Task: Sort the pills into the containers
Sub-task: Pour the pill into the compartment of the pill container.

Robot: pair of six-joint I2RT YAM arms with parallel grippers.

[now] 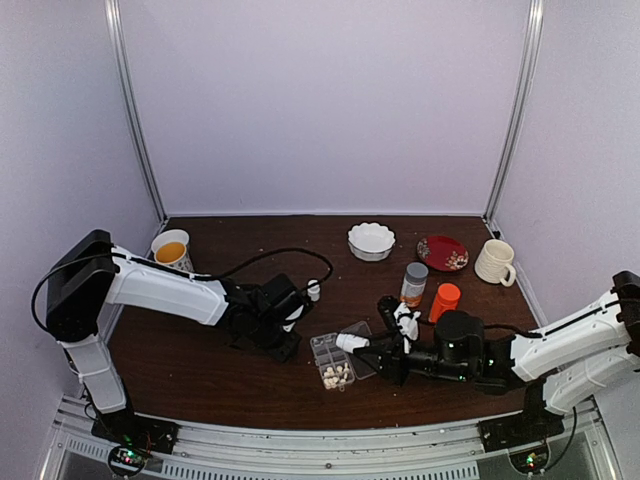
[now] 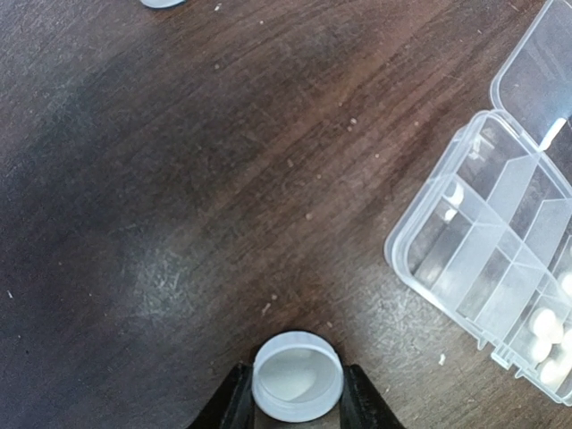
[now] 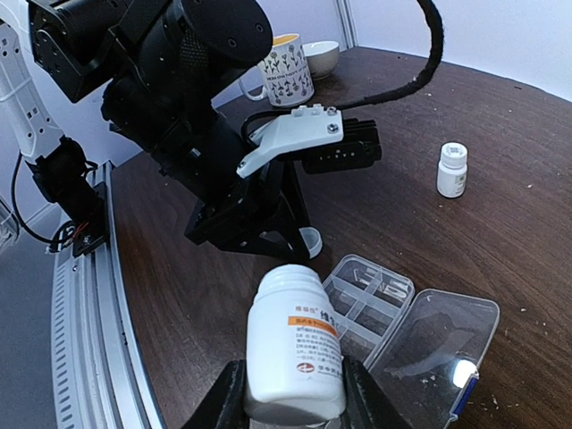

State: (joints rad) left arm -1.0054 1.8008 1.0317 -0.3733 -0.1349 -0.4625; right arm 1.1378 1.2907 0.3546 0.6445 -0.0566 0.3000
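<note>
**A:** Cream-white, are they, the pills [image 1: 336, 376]?

**B:** Yes, tiny rounded pellets, seen as a pale cluster in the end cells of the organiser box [image 1: 333, 360] nearest the arm bases. The left wrist view shows them bunched at that end [image 2: 545, 332], with one or two more pale pieces in a cell further along.

**A:** And the box itself?

**B:** Clear plastic, flat and rectangular, split by thin walls into small cells. It lies on the dark wooden table [image 1: 220, 385] between the two arms. Its lid [image 1: 358, 334] is hinged back and lies flat beside it.

**A:** What has the right gripper [image 3: 295, 407] got?

**B:** Its fingers are clamped on a white bottle [image 3: 295, 344] with an orange label. From above, the bottle lies nearly level, with its neck towards the box. Whether it touches the box I cannot tell.

**A:** The left gripper [image 2: 297, 398]?

**B:** Closed narrowly on a white cap [image 2: 297, 375] with the hollow side up, low over the table just beside the box.

**A:** Anything else near?

**B:** A small white bottle [image 1: 314, 291] stands upright beyond the left gripper. An orange bottle [image 1: 444, 300] stands further right.
</note>
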